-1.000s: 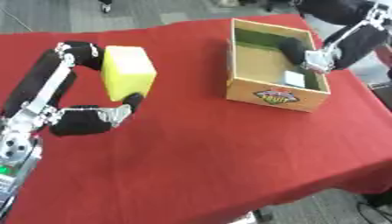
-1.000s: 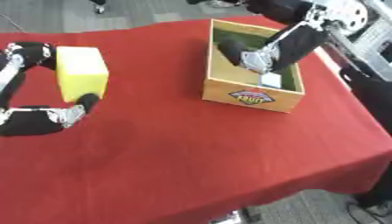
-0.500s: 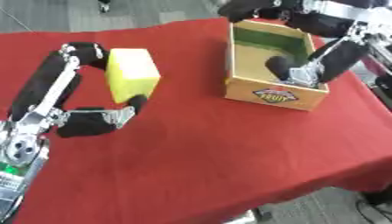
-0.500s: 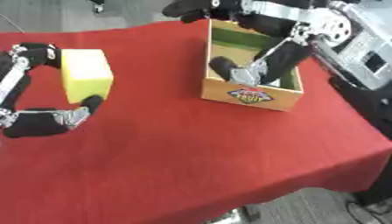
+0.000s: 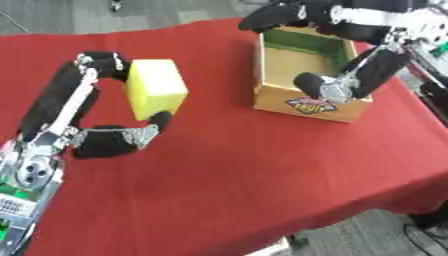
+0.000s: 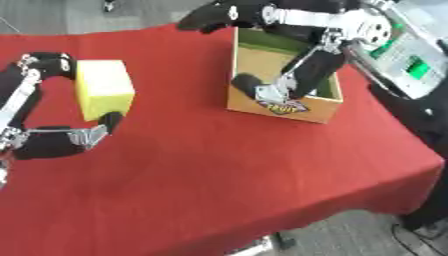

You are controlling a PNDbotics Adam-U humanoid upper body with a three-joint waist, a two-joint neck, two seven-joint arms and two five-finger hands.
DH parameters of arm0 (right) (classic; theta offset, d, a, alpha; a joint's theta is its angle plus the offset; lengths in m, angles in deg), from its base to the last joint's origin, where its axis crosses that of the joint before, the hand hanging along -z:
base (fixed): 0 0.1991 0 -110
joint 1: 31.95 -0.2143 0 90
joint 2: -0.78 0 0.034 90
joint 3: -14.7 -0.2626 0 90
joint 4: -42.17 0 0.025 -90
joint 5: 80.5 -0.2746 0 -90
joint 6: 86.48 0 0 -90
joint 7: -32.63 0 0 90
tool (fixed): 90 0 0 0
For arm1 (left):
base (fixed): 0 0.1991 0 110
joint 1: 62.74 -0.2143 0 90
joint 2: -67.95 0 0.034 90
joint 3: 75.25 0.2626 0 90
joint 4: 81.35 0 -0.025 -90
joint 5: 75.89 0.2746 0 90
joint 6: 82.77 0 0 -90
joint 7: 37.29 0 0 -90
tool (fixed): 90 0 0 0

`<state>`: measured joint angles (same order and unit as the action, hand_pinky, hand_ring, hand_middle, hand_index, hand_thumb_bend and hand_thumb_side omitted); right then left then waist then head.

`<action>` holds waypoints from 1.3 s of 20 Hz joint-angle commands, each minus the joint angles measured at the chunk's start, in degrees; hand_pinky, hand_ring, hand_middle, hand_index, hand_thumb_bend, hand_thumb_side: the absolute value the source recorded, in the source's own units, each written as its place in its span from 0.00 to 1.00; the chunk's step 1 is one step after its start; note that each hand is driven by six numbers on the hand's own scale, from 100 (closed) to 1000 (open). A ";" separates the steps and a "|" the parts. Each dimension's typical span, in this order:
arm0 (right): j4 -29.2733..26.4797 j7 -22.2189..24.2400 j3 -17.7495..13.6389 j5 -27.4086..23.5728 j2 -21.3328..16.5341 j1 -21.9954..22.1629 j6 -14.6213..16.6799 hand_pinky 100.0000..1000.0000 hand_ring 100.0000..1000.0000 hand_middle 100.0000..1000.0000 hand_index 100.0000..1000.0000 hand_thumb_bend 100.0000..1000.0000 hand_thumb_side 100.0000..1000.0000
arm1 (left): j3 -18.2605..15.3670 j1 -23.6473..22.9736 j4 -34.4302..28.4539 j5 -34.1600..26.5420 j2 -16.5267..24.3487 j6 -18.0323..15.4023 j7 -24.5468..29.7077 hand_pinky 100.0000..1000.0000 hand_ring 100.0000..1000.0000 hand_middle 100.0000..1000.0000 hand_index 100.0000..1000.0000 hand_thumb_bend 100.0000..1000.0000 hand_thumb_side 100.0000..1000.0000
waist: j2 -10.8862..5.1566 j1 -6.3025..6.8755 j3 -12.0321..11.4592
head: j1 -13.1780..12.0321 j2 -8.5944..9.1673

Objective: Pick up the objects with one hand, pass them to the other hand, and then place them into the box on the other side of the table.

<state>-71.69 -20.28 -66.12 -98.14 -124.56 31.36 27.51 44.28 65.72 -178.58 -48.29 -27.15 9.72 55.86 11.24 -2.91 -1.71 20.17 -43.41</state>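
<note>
Nearest you, above the red surface (image 5: pixel 262 165), your left robot hand (image 5: pixel 114 100) is curled round the yellow block (image 5: pixel 156 93), thumb against the block's lower edge and fingers hooked over its far top corner, so the block sits tilted within that grasp at the left side. Farther off to the right stands the open cardboard box (image 5: pixel 308 75) with its green inner wall, and your right robot hand (image 6: pixel 229 15) hovers over the box, fingers relaxed and spread, holding nothing.

Matt red cloth (image 5: pixel 262 165), printed cardboard box (image 5: pixel 308 104).
</note>
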 commanded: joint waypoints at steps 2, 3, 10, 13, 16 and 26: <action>-0.22 1.69 -0.12 1.10 -0.55 -1.13 -1.32 0.98 1.00 0.97 1.00 0.00 0.11 | 0.27 1.49 0.10 0.86 -0.98 -0.88 -0.21 0.67 0.54 0.44 0.43 0.00 0.14 | -1.34 -0.11 -0.41 | 1.17 -0.31; -0.05 2.11 0.01 1.23 -0.16 -1.35 -1.64 0.98 1.00 0.97 1.00 0.00 0.11 | 0.28 1.56 0.35 1.09 -1.21 -1.04 -0.25 0.67 0.54 0.44 0.43 0.00 0.14 | -1.39 -0.13 -0.56 | 1.21 -0.37; 1.22 4.01 0.56 2.78 1.52 -2.29 -3.05 0.98 1.00 0.98 1.00 0.00 0.11 | 0.48 1.92 2.26 3.04 -3.01 -2.38 -0.65 0.67 0.54 0.44 0.43 0.00 0.12 | -1.76 -0.35 -1.58 | 2.63 -0.68; 2.33 4.48 0.86 4.14 2.58 -2.89 -3.77 0.98 1.00 0.98 1.00 0.00 0.11 | 0.55 1.98 3.40 4.05 -3.68 -3.00 -0.90 0.67 0.54 0.44 0.43 0.00 0.11 | -1.81 -0.52 -1.94 | 3.03 -0.70; 3.36 4.42 1.12 5.82 3.29 -3.29 -3.98 0.99 1.00 0.98 1.00 0.00 0.11 | 0.57 1.88 4.49 4.76 -4.28 -3.61 -1.28 0.67 0.54 0.44 0.43 0.00 0.12 | -1.80 -0.83 -2.17 | 3.30 -0.70; 6.47 3.41 1.89 9.74 4.84 -3.90 -3.81 0.99 1.00 0.98 1.00 0.00 0.11 | 0.80 2.61 6.77 6.58 -6.16 -5.16 -1.84 0.67 0.54 0.44 0.43 0.00 0.10 | -1.79 -1.37 -2.82 | 4.21 -0.70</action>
<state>-65.36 -16.61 -63.76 -88.89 -118.77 28.31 23.70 44.90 67.18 -171.40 -42.01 -32.86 4.93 54.11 10.80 -4.30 -4.61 24.09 -43.76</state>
